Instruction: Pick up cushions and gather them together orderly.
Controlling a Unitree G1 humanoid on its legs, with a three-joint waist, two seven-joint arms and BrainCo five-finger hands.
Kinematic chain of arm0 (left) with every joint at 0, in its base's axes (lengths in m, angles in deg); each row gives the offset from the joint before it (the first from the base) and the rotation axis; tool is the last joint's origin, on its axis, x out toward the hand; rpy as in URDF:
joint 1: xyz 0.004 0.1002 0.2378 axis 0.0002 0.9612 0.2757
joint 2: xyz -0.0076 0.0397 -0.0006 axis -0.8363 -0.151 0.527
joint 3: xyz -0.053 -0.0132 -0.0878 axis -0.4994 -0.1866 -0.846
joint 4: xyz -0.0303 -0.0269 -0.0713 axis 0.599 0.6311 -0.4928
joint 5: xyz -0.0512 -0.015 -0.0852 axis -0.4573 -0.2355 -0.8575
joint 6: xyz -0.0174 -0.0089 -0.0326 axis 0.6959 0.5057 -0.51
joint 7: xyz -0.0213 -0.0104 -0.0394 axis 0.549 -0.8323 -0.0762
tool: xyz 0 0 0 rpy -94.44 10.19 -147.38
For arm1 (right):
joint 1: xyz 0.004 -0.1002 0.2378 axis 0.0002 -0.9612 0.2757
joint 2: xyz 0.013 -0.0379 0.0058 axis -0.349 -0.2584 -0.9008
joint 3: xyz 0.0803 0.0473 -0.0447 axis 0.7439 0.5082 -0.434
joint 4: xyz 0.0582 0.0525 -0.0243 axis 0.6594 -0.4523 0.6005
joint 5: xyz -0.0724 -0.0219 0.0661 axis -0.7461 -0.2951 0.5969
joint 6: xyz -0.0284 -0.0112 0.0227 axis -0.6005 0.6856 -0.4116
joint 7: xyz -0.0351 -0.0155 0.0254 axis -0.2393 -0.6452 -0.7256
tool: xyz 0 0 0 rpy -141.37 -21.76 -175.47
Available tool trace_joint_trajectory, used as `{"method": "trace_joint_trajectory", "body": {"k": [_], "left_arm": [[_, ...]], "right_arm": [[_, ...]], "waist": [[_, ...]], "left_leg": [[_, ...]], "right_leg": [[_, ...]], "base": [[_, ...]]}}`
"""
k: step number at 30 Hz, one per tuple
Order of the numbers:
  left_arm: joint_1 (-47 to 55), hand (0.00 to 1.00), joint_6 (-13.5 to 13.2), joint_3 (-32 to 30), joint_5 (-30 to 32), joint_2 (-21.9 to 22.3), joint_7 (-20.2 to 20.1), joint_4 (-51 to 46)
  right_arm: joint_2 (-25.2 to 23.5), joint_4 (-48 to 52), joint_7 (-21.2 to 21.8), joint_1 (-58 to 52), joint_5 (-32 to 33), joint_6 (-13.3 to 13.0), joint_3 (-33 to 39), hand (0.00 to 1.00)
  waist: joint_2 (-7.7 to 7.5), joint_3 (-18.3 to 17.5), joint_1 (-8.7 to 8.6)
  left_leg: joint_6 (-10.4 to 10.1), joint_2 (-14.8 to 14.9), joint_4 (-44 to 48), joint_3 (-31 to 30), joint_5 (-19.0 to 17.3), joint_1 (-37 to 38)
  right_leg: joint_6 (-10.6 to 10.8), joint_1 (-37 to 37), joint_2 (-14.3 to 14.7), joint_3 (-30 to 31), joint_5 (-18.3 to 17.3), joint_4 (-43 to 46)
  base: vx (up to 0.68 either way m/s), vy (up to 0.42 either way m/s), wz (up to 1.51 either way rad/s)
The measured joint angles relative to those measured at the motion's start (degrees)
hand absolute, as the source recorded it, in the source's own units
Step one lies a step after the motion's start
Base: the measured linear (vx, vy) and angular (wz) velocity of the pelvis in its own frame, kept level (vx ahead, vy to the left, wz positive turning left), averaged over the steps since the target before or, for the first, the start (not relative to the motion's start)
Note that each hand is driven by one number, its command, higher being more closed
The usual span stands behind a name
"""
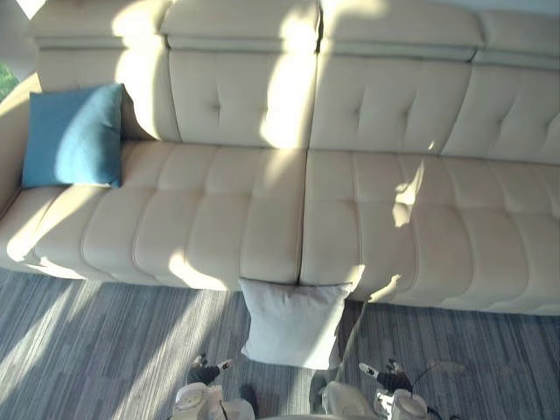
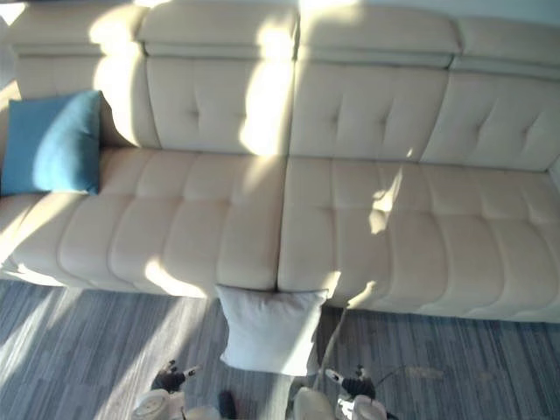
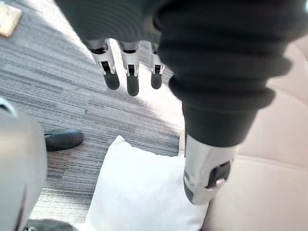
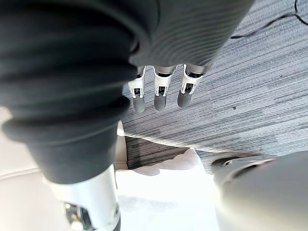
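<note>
You've gathered nothing yet; white cushion (image 1: 293, 322) lies on the floor (image 1: 87, 350), blue cushion (image 1: 73, 136) well apart on the sofa (image 1: 394, 227); left hand (image 3: 131, 72) and right hand (image 4: 161, 94) empty, fingers straight

The sofa (image 1: 350, 219) wore a smooth cream covering like leather, tufted, with a soft sheen where sun struck it. The blue cushion (image 1: 72, 136) was matt woven cloth, slightly coarse. The pale cushion (image 1: 291, 322) was a finer, smoother cloth, also matt. The floor (image 1: 105, 350) was grey striped low-pile carpet, rough and dull. On the left hand (image 3: 131, 72) and right hand (image 4: 161, 94), satin silver fingers ended in matt dark tips, under ribbed, rubbery-looking dark covers.
</note>
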Motion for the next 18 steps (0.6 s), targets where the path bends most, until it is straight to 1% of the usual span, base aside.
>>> {"method": "trace_joint_trajectory", "body": {"k": [1,2,3,4,6,7,8,9,10,12,13,15,18], "left_arm": [[-0.51,0.00,-0.14,0.01,-0.29,-0.07,0.31,-0.58],[-2.38,0.00,-0.37,0.33,-0.75,-0.45,0.51,-1.93],[-3.57,0.00,-0.46,0.62,-1.07,-0.80,0.52,-2.88],[-6.24,0.00,-0.88,1.35,-2.01,-1.43,0.77,-4.75],[-7.76,0.00,-1.61,1.77,-3.11,-1.92,1.35,-5.87],[-8.97,0.00,-1.81,1.73,-4.08,-1.98,1.70,-6.79],[-9.52,0.00,-1.82,1.72,-4.57,-2.05,1.73,-6.97],[-10.57,0.00,-1.83,1.67,-5.61,-2.24,1.77,-7.49],[-10.77,0.00,-1.82,1.67,-5.76,-2.22,1.79,-7.48],[-11.64,0.00,-1.82,1.59,-6.18,-2.21,1.92,-7.52],[-12.11,0.00,-1.82,1.41,-6.78,-2.24,2.18,-7.51],[-13.73,0.00,-1.81,0.27,-7.95,-2.22,2.88,-7.49],[-16.78,0.00,-1.81,-0.76,-9.15,-2.72,2.96,-7.48]], "right_arm": [[0.01,0.97,-0.11,0.50,0.01,-0.07,-0.05,0.00],[0.08,3.04,-0.41,1.53,0.10,-0.26,-0.30,0.00],[0.18,3.84,-0.72,2.38,0.64,-0.59,-0.55,0.00],[0.76,5.34,-1.84,4.55,2.41,-0.91,-0.81,0.00],[1.39,5.48,-2.39,6.32,2.92,-1.31,-1.25,0.00],[1.98,5.58,-2.57,7.80,3.96,-1.52,-1.43,0.00],[2.22,5.59,-2.73,8.50,4.03,-1.52,-1.58,0.00],[2.36,5.88,-3.40,10.09,4.09,-1.53,-1.66,0.00],[2.37,5.98,-3.51,10.32,4.11,-1.52,-1.66,0.00],[2.32,7.17,-4.01,11.42,4.16,-1.53,-1.73,0.00],[2.39,7.22,-4.34,12.13,4.18,-1.53,-2.07,0.00],[2.39,7.21,-4.67,14.62,4.21,-1.55,-2.22,0.00],[2.40,7.16,-4.87,18.56,4.25,-1.60,-2.47,0.00]], "waist": [[0.04,0.12,0.05],[-0.16,0.82,0.09],[-0.35,1.33,0.06],[-0.48,2.71,0.09],[-0.82,3.26,0.09],[-0.71,3.83,0.10],[-0.72,4.40,0.09],[-0.73,5.75,0.06],[-0.70,5.84,0.06],[-0.65,6.02,0.06],[-0.65,6.10,0.08],[-0.70,6.44,0.09],[-0.69,7.32,0.20]], "left_leg": [[0.09,0.70,2.32,0.14,-0.64,-1.77],[0.47,1.55,6.40,0.00,-1.67,-4.51],[0.68,1.98,8.59,0.03,-2.25,-6.10],[1.02,3.24,13.46,-0.01,-4.06,-9.87],[1.49,3.92,17.05,-0.06,-5.28,-13.39],[1.57,4.74,20.03,-0.10,-6.83,-16.53],[1.67,5.04,21.14,-0.07,-7.49,-17.42],[1.65,5.75,23.85,-0.18,-9.17,-19.98],[1.62,5.91,24.38,-0.18,-9.55,-20.60],[1.72,6.71,27.76,-0.12,-11.65,-24.77],[1.74,7.14,29.12,-0.07,-12.16,-26.28],[2.26,8.23,33.17,-0.19,-13.18,-30.75],[2.90,9.56,37.71,-0.35,-13.61,-37.21]], "right_leg": [[-0.17,-1.34,-0.01,-0.26,-0.10,1.50],[-0.89,-3.74,-0.22,-0.46,-0.55,4.69],[-1.29,-5.20,-0.56,-0.74,-1.02,6.53],[-1.70,-8.59,-0.65,-0.84,-1.98,10.42],[-1.87,-11.96,-0.91,-0.78,-2.91,13.20],[-2.06,-14.82,-0.92,-0.80,-3.97,15.40],[-1.99,-15.69,-0.92,-0.78,-4.45,16.25],[-2.21,-18.14,-0.99,-0.79,-5.63,18.62],[-2.27,-18.76,-1.02,-0.81,-5.86,19.10],[-2.75,-22.91,-1.22,-0.81,-7.34,21.72],[-2.65,-24.22,-1.14,-0.78,-7.90,22.50],[-3.68,-28.05,-0.91,-0.64,-8.94,24.47],[-3.83,-34.18,-0.64,-0.14,-8.99,27.42]], "base": [[-0.11,-0.059,-0.02],[-0.07,-0.034,0.04],[-0.10,-0.030,0.03],[-0.09,-0.020,0.02],[-0.09,-0.013,-0.05],[-0.10,-0.007,-0.07],[-0.12,-0.006,-0.09],[-0.09,-0.005,-0.07],[-0.11,-0.008,-0.07],[-0.10,-0.010,-0.08],[-0.14,-0.012,-0.12],[-0.17,-0.010,-0.15],[-0.22,0.001,-0.16]]}}
